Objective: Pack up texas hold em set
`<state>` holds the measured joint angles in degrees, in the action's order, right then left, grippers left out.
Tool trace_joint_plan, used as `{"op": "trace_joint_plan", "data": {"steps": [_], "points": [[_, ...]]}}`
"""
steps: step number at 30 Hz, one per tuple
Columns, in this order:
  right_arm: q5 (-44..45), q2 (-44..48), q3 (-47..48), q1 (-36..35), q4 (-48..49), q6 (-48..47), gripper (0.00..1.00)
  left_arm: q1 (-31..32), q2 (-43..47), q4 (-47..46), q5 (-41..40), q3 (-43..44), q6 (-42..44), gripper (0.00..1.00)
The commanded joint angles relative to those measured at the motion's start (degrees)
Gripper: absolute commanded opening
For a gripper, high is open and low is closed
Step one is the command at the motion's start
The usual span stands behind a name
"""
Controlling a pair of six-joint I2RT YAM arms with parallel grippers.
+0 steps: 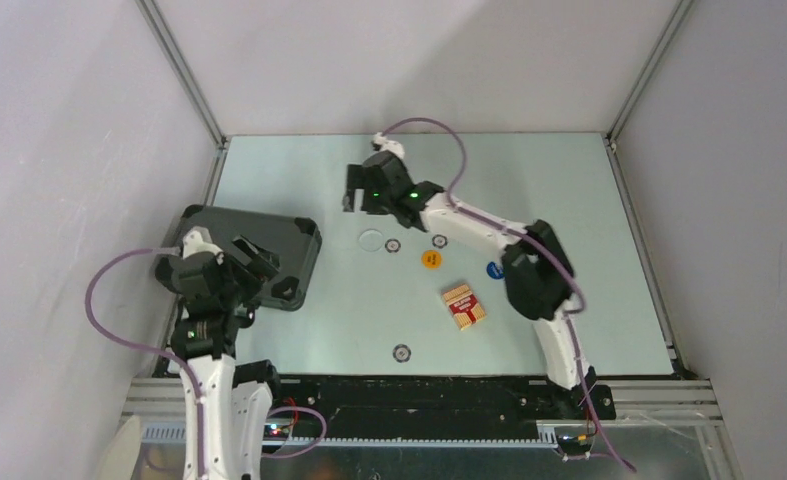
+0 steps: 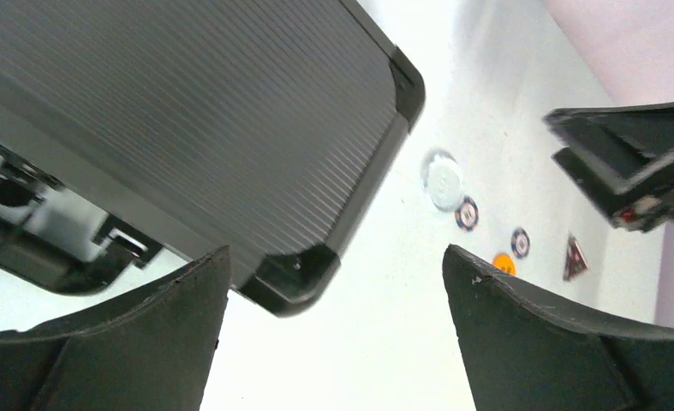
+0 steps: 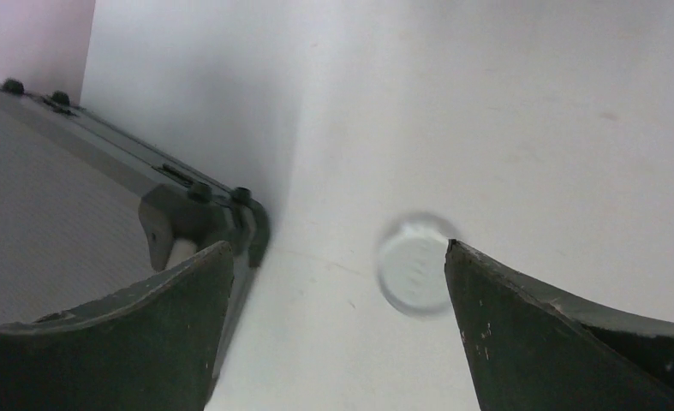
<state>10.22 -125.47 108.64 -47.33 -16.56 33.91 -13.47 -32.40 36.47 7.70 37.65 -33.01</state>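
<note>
The black briefcase (image 1: 269,245) lies shut at the table's left, its ribbed lid (image 2: 187,111) filling the upper left of the left wrist view. My left gripper (image 1: 254,265) hovers open over the case's near right corner (image 2: 303,274), holding nothing. My right gripper (image 1: 357,203) hangs open above the table just behind a clear round button (image 1: 372,240), which shows beside its right finger (image 3: 412,265). Loose on the table are two dark chips (image 1: 393,245), an orange button (image 1: 430,259), a blue button (image 1: 494,269), the red-patterned card deck (image 1: 463,306) and a dark triangular marker (image 2: 575,257).
One more dark chip (image 1: 401,352) lies alone near the table's front edge. Grey walls close in the left, back and right sides. The right arm's elbow (image 1: 537,275) leans over the table beside the blue button.
</note>
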Motion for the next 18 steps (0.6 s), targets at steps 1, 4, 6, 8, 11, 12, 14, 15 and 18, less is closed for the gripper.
{"op": "trace_joint_plan", "data": {"steps": [1, 4, 6, 8, 11, 12, 14, 15, 18], "points": [[2.2, 18.4, -13.9, 4.5, 8.4, 2.2, 0.97, 4.1, 4.6, 2.5, 1.5, -3.2, -4.9, 0.97], [3.9, 28.2, -23.9, 6.1, 9.7, 1.8, 0.97, 6.6, 5.0, 2.5, 1.5, -4.8, -7.3, 0.97], [4.9, 32.9, -27.8, 6.5, 9.4, 1.8, 0.98, 8.4, 3.6, 2.5, 0.4, -4.5, -7.5, 0.98], [5.5, 37.5, -30.5, 6.6, 9.0, 1.7, 0.98, 10.2, 2.6, 2.7, -1.9, -4.1, -7.6, 0.97], [6.0, 40.9, -33.2, 6.6, 8.5, 1.7, 0.98, 12.7, 1.7, 2.9, -4.6, -4.4, -9.1, 0.98], [6.5, 42.4, -33.6, 6.6, 8.3, 1.7, 0.98, 13.8, 1.4, 3.5, -6.5, -4.3, -9.4, 0.98], [7.3, 43.8, -34.3, 6.5, 7.7, 1.6, 0.98, 16.4, 0.7, 4.9, -10.1, -4.2, -10.7, 0.98], [7.6, 44.4, -34.6, 6.5, 7.3, 1.6, 0.98, 17.9, 0.4, 5.3, -11.3, -4.0, -11.7, 0.99], [8.3, 45.0, -35.5, 6.4, 6.8, 1.7, 0.99, 20.8, 0.7, 6.3, -16.4, -4.3, -13.7, 1.00]]}}
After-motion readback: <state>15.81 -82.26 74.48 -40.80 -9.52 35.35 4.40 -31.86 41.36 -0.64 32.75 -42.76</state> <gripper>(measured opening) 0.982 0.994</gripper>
